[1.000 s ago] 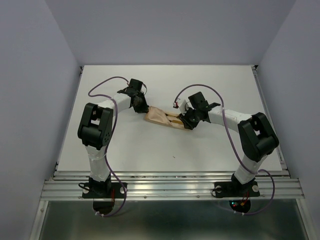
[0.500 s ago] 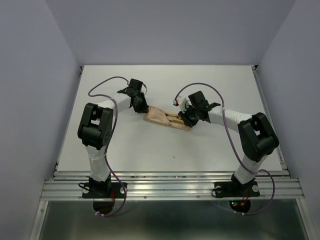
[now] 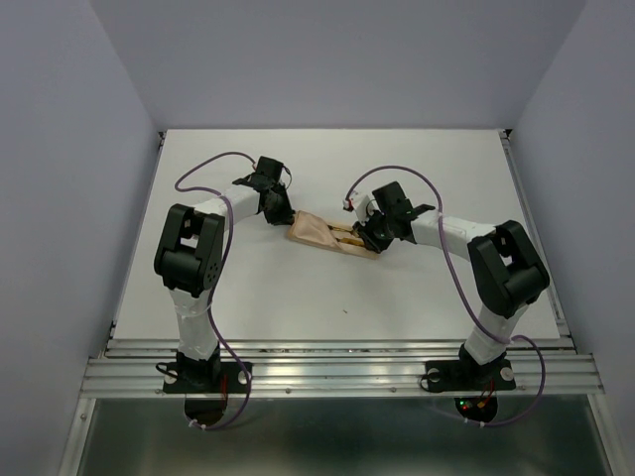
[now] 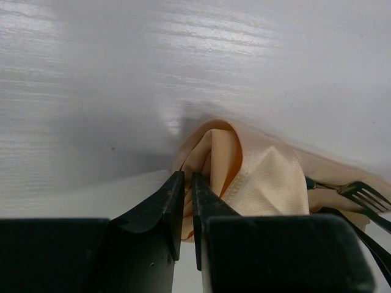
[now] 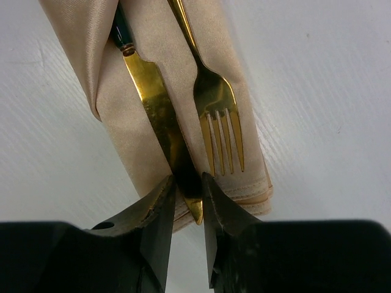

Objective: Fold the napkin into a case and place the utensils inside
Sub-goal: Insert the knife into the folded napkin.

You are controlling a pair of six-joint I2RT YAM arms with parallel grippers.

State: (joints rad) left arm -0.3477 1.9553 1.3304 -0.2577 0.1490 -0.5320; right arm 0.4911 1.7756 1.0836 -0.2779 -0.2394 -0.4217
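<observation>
Two gold utensils [image 5: 217, 116] sit in the peach-orange cloth case [image 5: 116, 122]; right fingers [image 5: 156, 207] are closing onto the knife [image 5: 153, 97], left fingers [image 4: 160, 207] pinch the case's end; nearly done.

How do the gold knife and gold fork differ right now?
The gold-bladed knife has a solid flat blade; the gold fork ends in four tines. The knife's tip is between the right gripper's closing fingers; the fork lies free beside it. Both rest on the peach-orange cloth napkin, heads toward the gripper.

The white table [image 3: 446, 159] carries 1 peach-orange napkin [image 3: 316, 231] lying folded near its middle.
</observation>
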